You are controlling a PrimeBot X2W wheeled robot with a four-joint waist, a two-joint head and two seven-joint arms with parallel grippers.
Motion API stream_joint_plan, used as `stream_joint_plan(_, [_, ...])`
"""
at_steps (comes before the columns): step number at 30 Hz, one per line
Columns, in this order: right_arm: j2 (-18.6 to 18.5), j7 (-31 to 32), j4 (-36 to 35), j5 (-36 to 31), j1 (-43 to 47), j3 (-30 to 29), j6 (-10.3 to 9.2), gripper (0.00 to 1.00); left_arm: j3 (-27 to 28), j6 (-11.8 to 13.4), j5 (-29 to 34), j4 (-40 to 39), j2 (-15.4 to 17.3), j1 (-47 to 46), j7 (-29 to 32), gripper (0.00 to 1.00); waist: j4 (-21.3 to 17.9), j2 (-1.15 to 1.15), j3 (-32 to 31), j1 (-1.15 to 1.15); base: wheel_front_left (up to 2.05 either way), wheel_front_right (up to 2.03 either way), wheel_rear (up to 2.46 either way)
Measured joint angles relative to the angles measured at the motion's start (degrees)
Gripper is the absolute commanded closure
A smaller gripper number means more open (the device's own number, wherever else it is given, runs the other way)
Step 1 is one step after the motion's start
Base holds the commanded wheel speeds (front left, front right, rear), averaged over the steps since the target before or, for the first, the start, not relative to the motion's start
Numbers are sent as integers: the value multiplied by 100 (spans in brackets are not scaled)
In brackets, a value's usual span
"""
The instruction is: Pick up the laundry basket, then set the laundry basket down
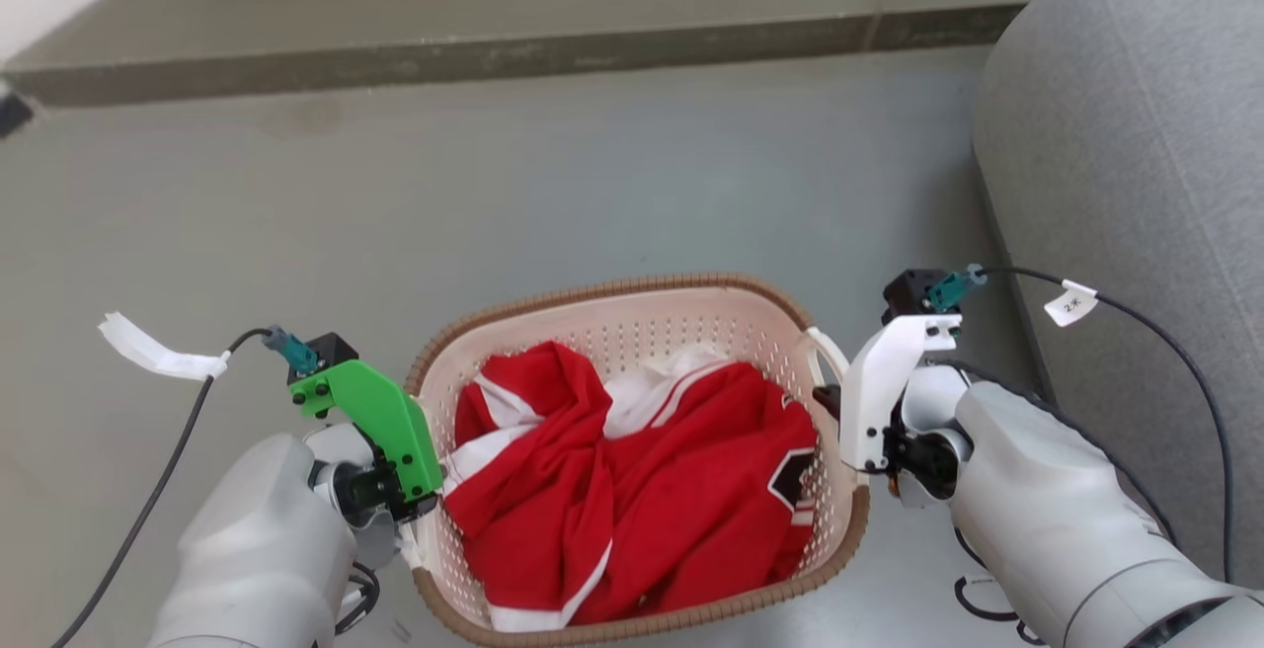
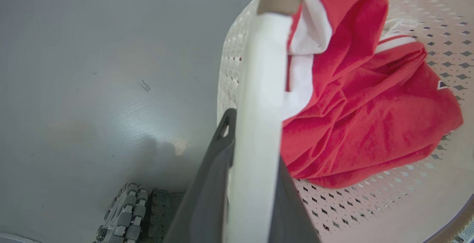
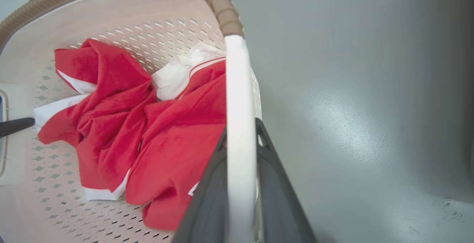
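The laundry basket (image 1: pixel 632 288) is cream-white and perforated with a brown woven-look rim. It hangs between my two arms over the grey floor and holds a crumpled red and white garment (image 1: pixel 642 470). My left gripper (image 1: pixel 420 518), under a green mount, is shut on the basket's left white handle (image 2: pixel 259 124), with dark fingers (image 2: pixel 222 135) on both sides of it. My right gripper (image 1: pixel 837 403), under a white mount, is shut on the right white handle (image 3: pixel 239 117). I cannot tell whether the basket's base touches the floor.
A grey upholstered seat (image 1: pixel 1136 184) rises close on the right. A dark raised step (image 1: pixel 494 55) crosses the far floor. Black cables trail from both wrists, each with a white tag (image 1: pixel 1070 304). My wheel (image 2: pixel 126 213) sits below the left arm.
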Motion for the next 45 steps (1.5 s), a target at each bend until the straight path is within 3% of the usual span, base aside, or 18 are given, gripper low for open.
stream_joint_plan(21, [5,378,8,238,315,127,-1,100,-73,9,-172,104,-7,344,231,100,-5,0,-597,0,0,0,0])
stream_joint_plan(45, [-4,478,9,425,410,263,-2,100,-183,59,-349,112,-4,483,304,100,-16,0,-766,0,0,0,0])
